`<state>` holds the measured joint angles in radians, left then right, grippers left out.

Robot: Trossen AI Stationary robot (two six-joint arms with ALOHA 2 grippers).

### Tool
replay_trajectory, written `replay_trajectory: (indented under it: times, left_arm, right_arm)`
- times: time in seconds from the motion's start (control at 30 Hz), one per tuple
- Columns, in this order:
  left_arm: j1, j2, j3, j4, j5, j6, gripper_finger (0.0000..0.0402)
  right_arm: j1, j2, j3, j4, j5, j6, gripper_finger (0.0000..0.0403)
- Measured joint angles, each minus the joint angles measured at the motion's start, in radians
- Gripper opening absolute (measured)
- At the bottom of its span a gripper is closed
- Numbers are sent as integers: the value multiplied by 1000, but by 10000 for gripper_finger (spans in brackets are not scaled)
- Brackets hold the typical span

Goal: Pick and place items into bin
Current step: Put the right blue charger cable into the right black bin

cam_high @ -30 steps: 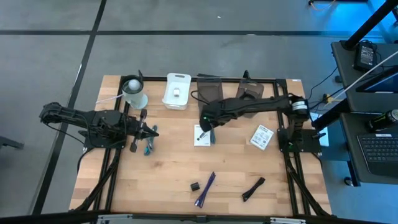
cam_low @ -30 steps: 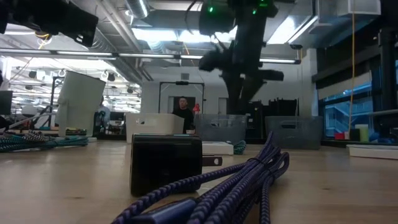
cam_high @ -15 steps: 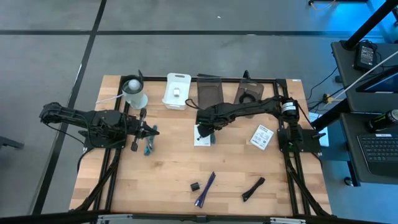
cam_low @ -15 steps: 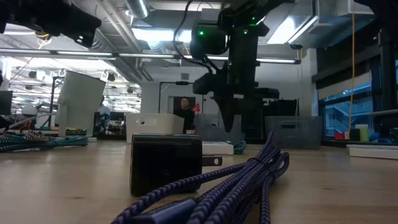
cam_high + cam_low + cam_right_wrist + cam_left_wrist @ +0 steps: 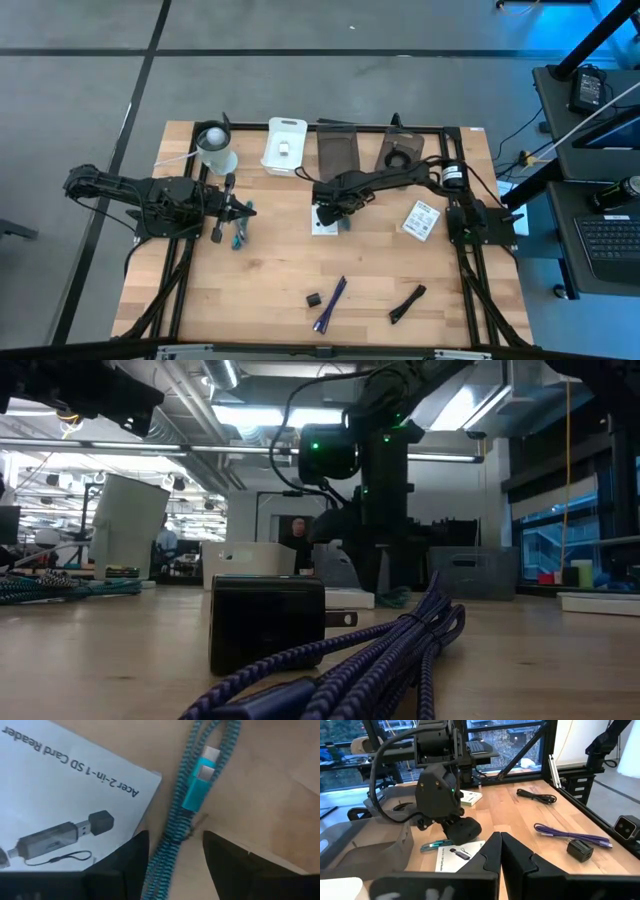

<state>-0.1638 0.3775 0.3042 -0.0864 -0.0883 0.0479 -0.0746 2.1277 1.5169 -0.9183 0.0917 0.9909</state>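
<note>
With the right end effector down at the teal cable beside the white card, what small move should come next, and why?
Probably close the right end effector on the teal cable. Its fingers stand open on either side of the braided cable, low over the wood beside the white card, so the cable already lies in the gap. The left end effector waits shut at the table's left.

Even overhead light on the worktop (image 5: 270, 290); shadows soft and short. Blue cast in the high view's upper right corner. Low view: ceiling strip lights (image 5: 255, 415) glare, arm backlit to a silhouette, purple cable (image 5: 400, 650) near the lens blurred. Right wrist view sharp on the teal cable (image 5: 192, 795); its dark fingers (image 5: 235, 865) blurred.
</note>
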Motion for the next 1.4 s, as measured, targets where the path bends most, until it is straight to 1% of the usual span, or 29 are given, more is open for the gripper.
replay_trajectory:
  times: [0.07, 0.17, 0.27, 0.4, 0.43, 0.5, 0.63, 0.73, 0.8, 0.93, 1.1, 1.2, 1.4]
  left_arm:
    - [0, 0, 0, 0, 0, 0, 2]
    - [0, 0, 0, 0, 0, 0, 2]
    - [0, 0, 0, 0, 0, 0, 3]
    - [0, 0, 0, 0, 0, 0, 2]
    - [0, 0, 0, 0, 0, 0, 2]
    - [0, 0, 0, 0, -1, 0, 3]
    - [0, 0, 0, 0, -21, 0, 2]
    - [0, 0, 0, 0, -51, 0, 2]
    - [0, 0, 0, 0, -60, 0, 3]
    - [0, 0, 0, 1, -60, 0, 2]
    - [0, 0, 0, 3, -60, 0, 3]
    - [0, 0, 0, 6, -60, 0, 2]
    - [0, 0, 0, 8, -74, 0, 3]
  right_arm:
    - [0, 2, 0, 5, 0, -1, 172]
    - [0, 2, 0, 15, -1, -2, 141]
    - [1, 2, 0, 20, -3, -3, 99]
    - [0, 2, 0, 15, 1, -8, 30]
    - [1, 2, 1, 16, 1, -15, 19]
    - [1, 2, 1, 14, 2, -30, 16]
    - [1, -1, 0, -2, 1, -36, 29]
    - [5, -26, -5, -39, 1, -46, 19]
    - [9, -64, -3, -39, 1, -50, 13]
    - [30, -152, -2, -64, 2, -51, 16]
    - [55, -305, -1, -72, 5, -51, 17]
    - [61, -402, -2, -81, 61, -50, 13]
    - [39, -584, -1, -104, 228, -57, 16]
